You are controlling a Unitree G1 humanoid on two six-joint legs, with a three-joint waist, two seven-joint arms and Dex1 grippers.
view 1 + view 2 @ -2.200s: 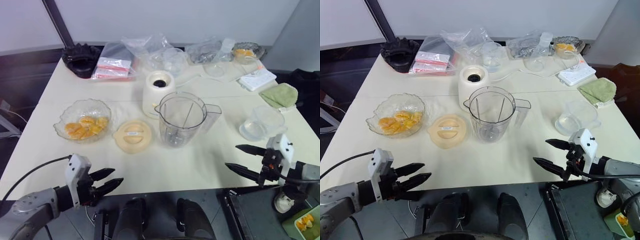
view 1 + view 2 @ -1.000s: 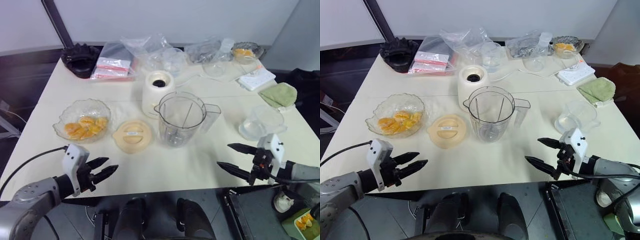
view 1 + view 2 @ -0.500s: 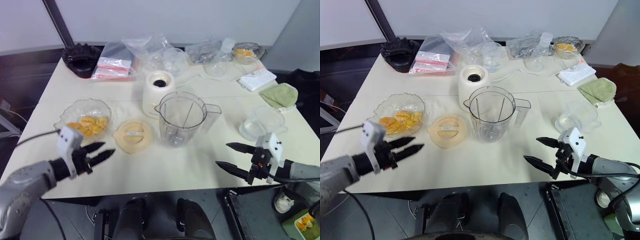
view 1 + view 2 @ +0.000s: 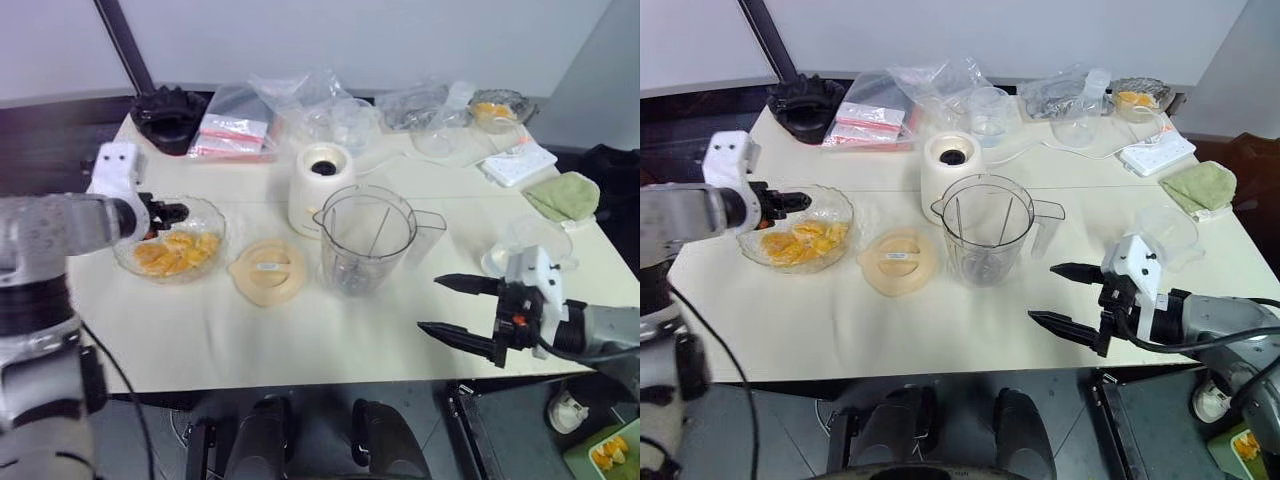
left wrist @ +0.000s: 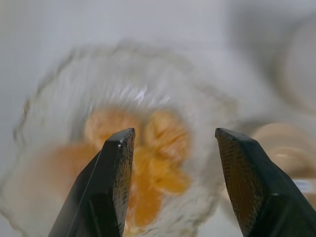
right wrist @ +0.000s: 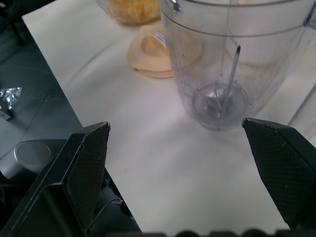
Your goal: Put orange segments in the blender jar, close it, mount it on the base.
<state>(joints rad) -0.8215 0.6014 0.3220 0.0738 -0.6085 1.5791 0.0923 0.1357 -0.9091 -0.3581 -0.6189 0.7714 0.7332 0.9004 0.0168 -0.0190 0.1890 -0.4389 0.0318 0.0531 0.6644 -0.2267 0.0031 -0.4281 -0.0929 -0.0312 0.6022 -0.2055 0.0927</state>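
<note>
Progress: no step of the task is complete. The right gripper [image 4: 1070, 297] is nearest, well above the front of the counter [image 4: 940, 330], jaws open and holding nothing. Beyond it, at mid-counter, the blender jar [image 4: 987, 228] stands upright, uncovered and empty; its blade shows through the clear bottom in the right wrist view. Just beside the jar on its left lies one flat pale orange lid [image 4: 898, 259]. Further left, one scalloped glass bowl [image 4: 830, 205] holds the orange segments [image 4: 800, 242], a loose handful too bunched to count. The left gripper [image 4: 170, 212] hangs over the bowl's far-left rim, jaws partly open around nothing, the segments directly ahead of them. Behind the jar, one cream-white base [image 4: 952, 172] stands unmounted, socket up.

Remaining, by judgement: transfer segments to the jar, fit the lid, seat the jar on the base.

Count: one jar, one lid, one bowl, one base, two grippers.
</note>
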